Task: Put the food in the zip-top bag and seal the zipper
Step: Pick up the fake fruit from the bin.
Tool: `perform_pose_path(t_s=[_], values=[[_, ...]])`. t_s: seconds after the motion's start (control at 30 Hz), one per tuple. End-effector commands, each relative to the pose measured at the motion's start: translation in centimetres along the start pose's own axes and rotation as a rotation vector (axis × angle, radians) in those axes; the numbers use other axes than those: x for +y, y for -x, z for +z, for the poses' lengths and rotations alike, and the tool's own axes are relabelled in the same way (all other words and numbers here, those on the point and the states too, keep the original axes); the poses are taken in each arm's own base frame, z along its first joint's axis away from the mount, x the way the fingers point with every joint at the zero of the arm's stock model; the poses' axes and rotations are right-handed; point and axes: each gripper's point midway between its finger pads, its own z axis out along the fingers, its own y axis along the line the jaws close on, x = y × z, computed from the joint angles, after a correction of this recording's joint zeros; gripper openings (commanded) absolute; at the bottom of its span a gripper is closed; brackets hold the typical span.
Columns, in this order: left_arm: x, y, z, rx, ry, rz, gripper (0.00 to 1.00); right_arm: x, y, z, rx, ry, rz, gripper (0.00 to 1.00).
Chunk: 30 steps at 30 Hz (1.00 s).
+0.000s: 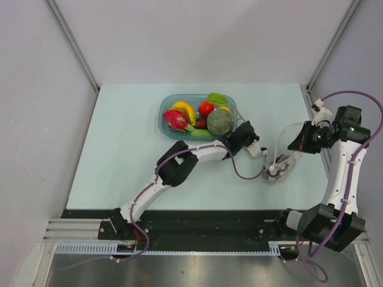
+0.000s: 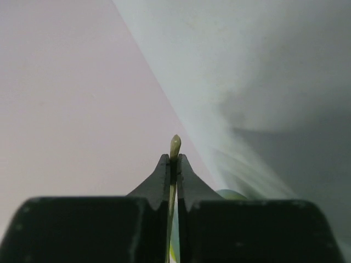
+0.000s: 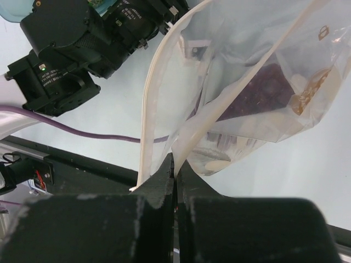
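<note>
- Blue bowl (image 1: 163, 115): on the table, beyond the left gripper (image 1: 260, 150) and off to its left.
- Pink dragon fruit (image 1: 175, 119): in the bowl's end farthest from that gripper.
- Yellow banana (image 1: 184, 109): touching the dragon fruit's far side.
- Red round fruit (image 1: 206, 108), green piece (image 1: 216, 97): at the bowl's far side.
- Pale table (image 1: 119, 155): under the gripper.

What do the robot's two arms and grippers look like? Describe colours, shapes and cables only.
Both the left arm and right arm have white links, chunky black joints and a purple cable looped alongside. The left gripper and right gripper have black fingers tapering to narrow tips.
</note>
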Motion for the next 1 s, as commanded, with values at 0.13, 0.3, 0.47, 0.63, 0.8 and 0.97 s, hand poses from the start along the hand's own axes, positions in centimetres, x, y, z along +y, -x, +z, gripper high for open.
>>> perform_pose_path(t_s=[0.13, 0.3, 0.47, 0.63, 0.8, 0.97], values=[[11.0, -0.1, -6.7, -0.076, 0.312, -0.188, 0.0, 0.3, 0.7, 0.0, -0.033, 0.033, -0.004, 0.0], [15.1, -1.8, -10.5, -0.096, 0.473, -0.289, 0.0, 0.8, 1.0, 0.0, -0.054, 0.057, -0.006, 0.0], [16.5, -2.6, -12.6, -0.119, 0.502, -0.396, 0.0, 1.1, 1.5, 0.3, -0.058, 0.089, 0.02, 0.0], [17.3, -6.0, -14.9, -0.085, 0.51, -0.483, 0.0, 2.7, 2.1, 0.4, -0.076, 0.153, 0.006, 0.0], [17.6, -10.8, -17.6, -0.05, 0.482, -0.659, 0.0, 7.4, 1.9, 1.2, -0.058, 0.303, -0.036, 0.0], [20.0, -15.4, -22.7, -0.048, 0.519, -0.864, 0.0, 13.9, 0.4, 2.3, -0.014, 0.461, -0.145, 0.0]])
